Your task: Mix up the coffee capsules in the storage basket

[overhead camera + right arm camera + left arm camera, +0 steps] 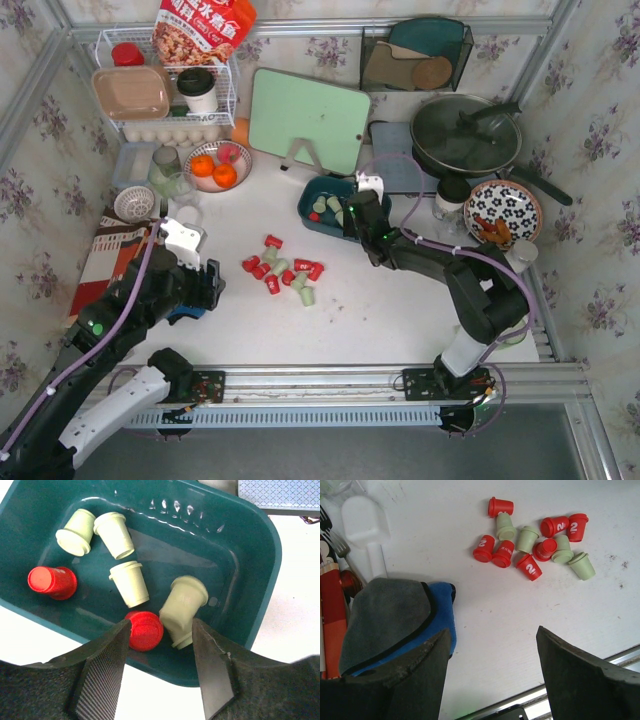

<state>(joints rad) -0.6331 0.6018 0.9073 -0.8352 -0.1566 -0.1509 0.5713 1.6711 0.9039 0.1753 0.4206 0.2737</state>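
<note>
Right gripper (160, 626): fingers apart, gripping nothing, poised over the near wall of the basket (200, 550). Just past the tips, on the basket floor, a red capsule (145, 630) and a pale green capsule (182, 610), side by side and touching; impossible to tell whether either finger touches them. Farther in, three more pale green ones, two of them touching at the far left corner, and one more red on its side by the left wall. Basket itself on the white table (400, 310), right of the middle and toward the far side, just near of a mint cutting board (305, 120) propped upright. Left gripper (492, 632): fingers wide, only bare table between them. Hovers well above the near left part of the table, right beside a crumpled grey and blue cloth (390, 615). Beyond the cloth, a white scoop (365, 525) flat on the table. Off to the right of these fingers and well apart from them, a heap of loose capsules (530, 540) in the middle of the table, left and near of the basket: seven red, four pale green, mostly touching one another, none inside any container.
</note>
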